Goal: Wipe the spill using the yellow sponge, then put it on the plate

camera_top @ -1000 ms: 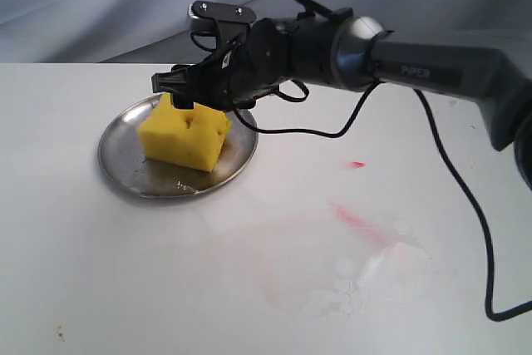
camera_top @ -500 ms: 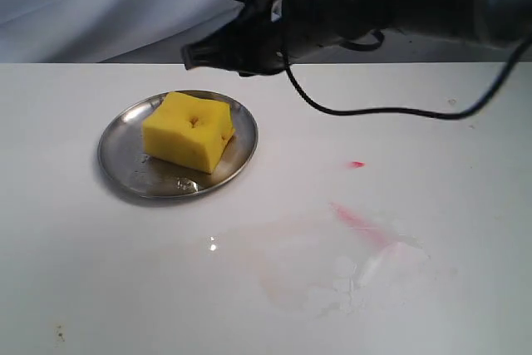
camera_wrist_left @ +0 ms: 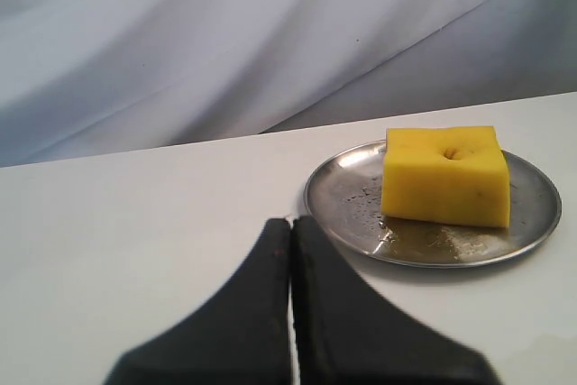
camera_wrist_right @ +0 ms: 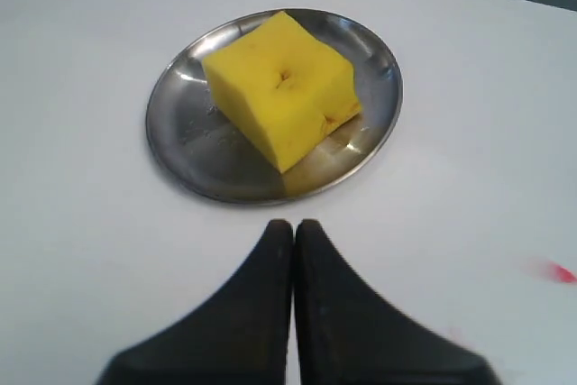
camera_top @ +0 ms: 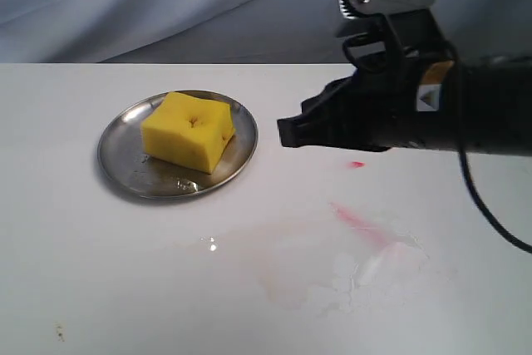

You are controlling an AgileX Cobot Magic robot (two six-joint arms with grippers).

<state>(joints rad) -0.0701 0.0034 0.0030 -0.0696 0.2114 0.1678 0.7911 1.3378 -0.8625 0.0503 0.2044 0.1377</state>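
Note:
The yellow sponge (camera_top: 187,130) (camera_wrist_left: 444,175) (camera_wrist_right: 281,87) rests on the silver plate (camera_top: 120,160) (camera_wrist_left: 347,196) (camera_wrist_right: 180,132), with a dent on its top face. My right gripper (camera_top: 287,132) (camera_wrist_right: 294,224) hangs above the table to the right of the plate, shut and empty, apart from the sponge. My left gripper (camera_wrist_left: 291,221) is also shut with nothing in it; it does not show in the exterior view. No amber puddle shows anywhere; the table bears only faint pinkish smears (camera_top: 362,226) and wet streaks.
A tiny red mark (camera_top: 357,164) (camera_wrist_right: 561,271) lies on the white table right of the plate. A small glinting droplet (camera_top: 211,244) sits in front of the plate. Grey cloth (camera_top: 125,6) backs the table. The right arm's black cable (camera_top: 490,214) trails down at the right.
The right gripper let go of the sponge, which stays on the plate, then lifted and drew back to the right, shutting empty. The sponge and plate have not moved.

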